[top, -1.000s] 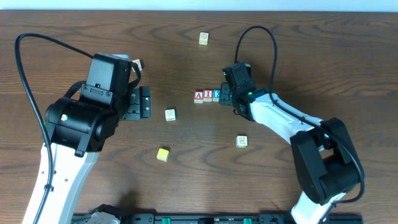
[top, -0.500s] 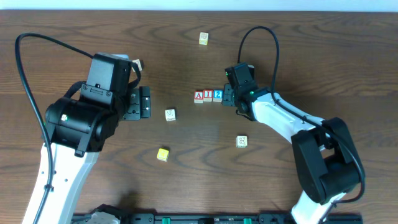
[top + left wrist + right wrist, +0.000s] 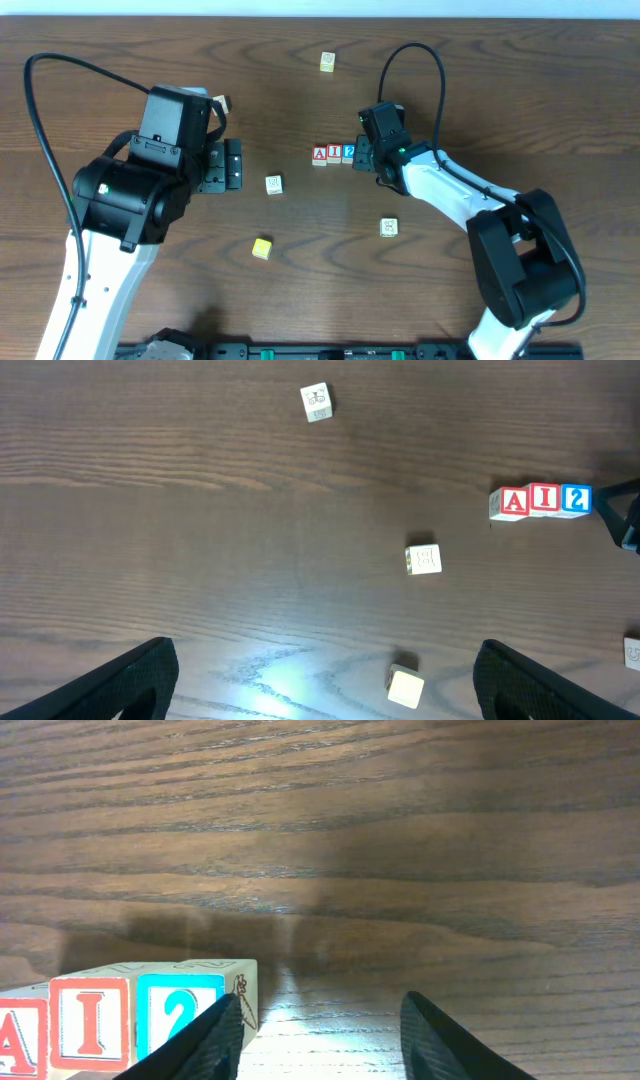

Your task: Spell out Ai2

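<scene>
Reading left to right, the A block [image 3: 320,154], I block [image 3: 334,153] and 2 block [image 3: 348,152] touch in a row mid-table [image 3: 500,90]. The row's long axis runs left-right, and the characters stand upright toward the far edge. Overhead, the right gripper [image 3: 320,1020] overlaps the 2's right edge; its wrist view crops the A. Its fingers are spread and empty, just right of the 2. The left gripper [image 3: 325,670] gapes wide, holding nothing, well left.

White links [image 3: 95,275], black joint housings [image 3: 125,195], looping black cables [image 3: 417,44], black jaws
</scene>
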Robot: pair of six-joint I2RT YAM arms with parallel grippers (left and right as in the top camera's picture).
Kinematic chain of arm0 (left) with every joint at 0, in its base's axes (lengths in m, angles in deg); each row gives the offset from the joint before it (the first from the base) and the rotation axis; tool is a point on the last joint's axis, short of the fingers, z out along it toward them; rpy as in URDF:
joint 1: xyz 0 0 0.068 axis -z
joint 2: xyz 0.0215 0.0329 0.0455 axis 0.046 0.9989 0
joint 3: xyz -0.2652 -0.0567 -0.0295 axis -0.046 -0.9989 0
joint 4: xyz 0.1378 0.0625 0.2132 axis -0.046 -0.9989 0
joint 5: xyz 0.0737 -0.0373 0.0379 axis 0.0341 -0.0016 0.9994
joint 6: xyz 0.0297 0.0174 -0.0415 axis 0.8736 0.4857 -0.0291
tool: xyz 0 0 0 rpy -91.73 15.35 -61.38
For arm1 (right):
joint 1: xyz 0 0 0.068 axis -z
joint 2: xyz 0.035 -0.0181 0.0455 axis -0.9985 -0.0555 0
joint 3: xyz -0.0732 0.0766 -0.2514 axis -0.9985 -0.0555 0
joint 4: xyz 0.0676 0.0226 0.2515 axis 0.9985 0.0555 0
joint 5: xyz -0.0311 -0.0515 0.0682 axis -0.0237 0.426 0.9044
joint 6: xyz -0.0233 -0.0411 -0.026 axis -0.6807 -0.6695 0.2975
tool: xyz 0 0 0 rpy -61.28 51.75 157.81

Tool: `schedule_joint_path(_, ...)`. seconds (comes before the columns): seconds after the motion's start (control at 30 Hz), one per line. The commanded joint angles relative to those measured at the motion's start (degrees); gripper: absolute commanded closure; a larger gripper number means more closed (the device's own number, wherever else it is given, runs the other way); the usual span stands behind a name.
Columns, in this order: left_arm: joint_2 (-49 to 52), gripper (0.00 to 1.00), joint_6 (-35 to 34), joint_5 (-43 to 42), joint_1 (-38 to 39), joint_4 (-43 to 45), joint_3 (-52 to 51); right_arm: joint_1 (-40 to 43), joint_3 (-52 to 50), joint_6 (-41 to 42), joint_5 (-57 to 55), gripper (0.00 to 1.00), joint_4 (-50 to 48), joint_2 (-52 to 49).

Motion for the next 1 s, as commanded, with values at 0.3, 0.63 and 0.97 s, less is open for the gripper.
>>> schedule_joint_path(0.3,0.1,0.05,-0.9,0.0,0.0,0.0,0.2,-0.4,-0.1,0.5,0.0,0.43,-0.1,0.5)
schedule_joint_path(0.63,0.1,0.05,-0.9,0.4,0.0,0.0,0.2,0.1,0.1,-0.6,-8.2,0.41,-0.5,1.8)
schedule_joint_path(0.97,-2.3,0.05,11.8,-8.3,3.0,7.3,0.2,5.7,2.0,-12.7,-9.7,0.01,5.1,27.6)
